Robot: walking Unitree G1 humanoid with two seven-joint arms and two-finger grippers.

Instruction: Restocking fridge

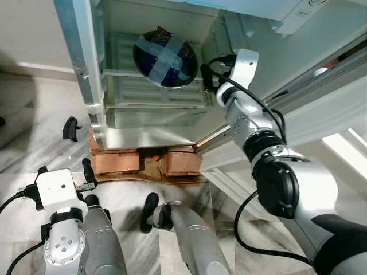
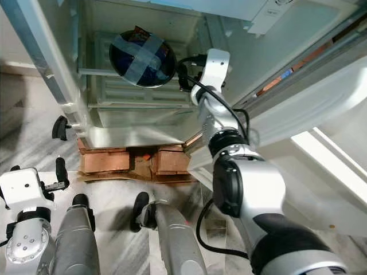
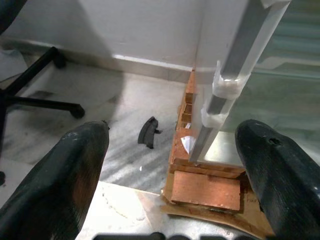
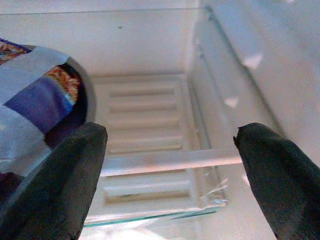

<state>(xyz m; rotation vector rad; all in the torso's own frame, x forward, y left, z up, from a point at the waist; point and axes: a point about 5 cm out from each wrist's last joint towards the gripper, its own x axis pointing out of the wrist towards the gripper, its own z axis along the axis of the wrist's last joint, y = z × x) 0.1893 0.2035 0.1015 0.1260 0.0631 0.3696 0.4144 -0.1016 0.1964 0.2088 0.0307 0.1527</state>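
I had my right gripper (image 4: 167, 165) spread empty beside the dark taped round bowl (image 1: 165, 58) on the glass fridge shelf (image 4: 165, 159); withdrawing came next, I judged. Left gripper (image 3: 175, 175) hung open.

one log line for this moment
right tool: open, inside fridge beside taped bowl | bowl: on shelf | left tool: open, idle low

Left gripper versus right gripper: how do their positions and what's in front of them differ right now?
The right gripper is stretched up into the open fridge, beside the taped bowl on the glass shelf; the left gripper hangs low outside it. The right one faces the fridge's back wall, the left one the marble floor and the bricks under the fridge. Both are open and hold nothing.
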